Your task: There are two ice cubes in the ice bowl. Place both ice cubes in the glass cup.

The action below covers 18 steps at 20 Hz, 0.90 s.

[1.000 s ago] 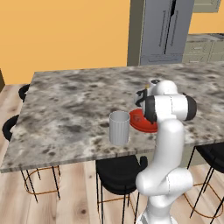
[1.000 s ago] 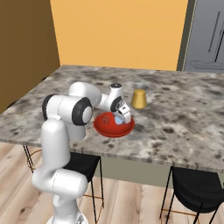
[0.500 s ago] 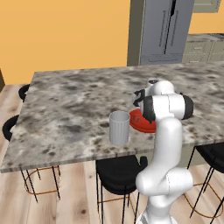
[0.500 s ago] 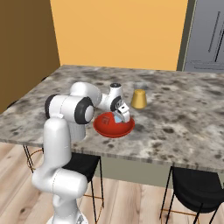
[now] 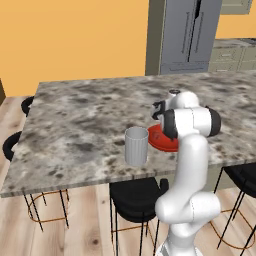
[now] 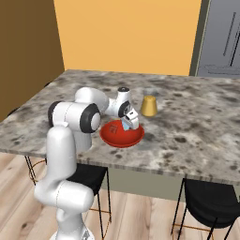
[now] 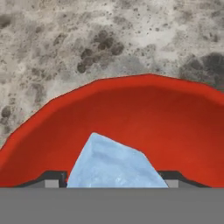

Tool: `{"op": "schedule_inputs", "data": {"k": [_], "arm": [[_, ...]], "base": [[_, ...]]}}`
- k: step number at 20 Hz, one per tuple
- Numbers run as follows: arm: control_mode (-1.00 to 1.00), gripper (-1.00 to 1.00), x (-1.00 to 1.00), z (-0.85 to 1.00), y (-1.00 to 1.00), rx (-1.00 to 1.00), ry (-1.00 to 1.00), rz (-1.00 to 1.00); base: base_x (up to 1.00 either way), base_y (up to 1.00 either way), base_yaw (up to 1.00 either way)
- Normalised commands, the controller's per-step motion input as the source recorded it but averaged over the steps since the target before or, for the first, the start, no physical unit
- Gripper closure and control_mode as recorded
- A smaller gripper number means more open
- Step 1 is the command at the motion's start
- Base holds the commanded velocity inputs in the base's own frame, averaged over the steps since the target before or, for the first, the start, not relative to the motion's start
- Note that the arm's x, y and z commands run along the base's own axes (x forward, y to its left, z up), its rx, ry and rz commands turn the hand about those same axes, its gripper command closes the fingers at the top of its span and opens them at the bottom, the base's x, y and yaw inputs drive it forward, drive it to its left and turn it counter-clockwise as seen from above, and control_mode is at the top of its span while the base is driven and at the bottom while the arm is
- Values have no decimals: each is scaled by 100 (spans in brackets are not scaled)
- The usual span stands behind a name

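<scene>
Count: 2 ice cubes (image 7: 114,164) visible, 1 red bowl (image 6: 122,134), 1 ribbed cup (image 5: 136,145), 1 small yellow cup (image 6: 149,106).
Claw: the gripper (image 6: 129,123) hung over the bowl, its fingertips (image 7: 53,179) pinching the cube on both sides.
Cup: stood just beside the bowl.
Setting: speckled stone counter (image 5: 85,122), black stools (image 5: 135,200), orange wall.

From behind on the left, the arm covers only the right part of the red bowl (image 5: 159,140), and the clear cube in it still shows. Looking along the gripper (image 7: 112,179), the ice cube (image 7: 114,162) is cut off at the bottom, and its fingers (image 7: 52,178) barely peek out either side, contact unclear.
</scene>
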Motion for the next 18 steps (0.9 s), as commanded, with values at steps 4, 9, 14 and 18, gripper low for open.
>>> {"op": "schedule_inputs", "data": {"k": [4,9,14,18], "arm": [[-100,100,-59,100,9,1,-1,1],[-100,100,-78,100,52,0,-1,3],[-100,100,-50,100,92,0,-5,1],[-100,100,-17,24,88,5,-2,2]], "base": [[0,0,0],[0,0,0],[0,0,0],[0,0,0]]}}
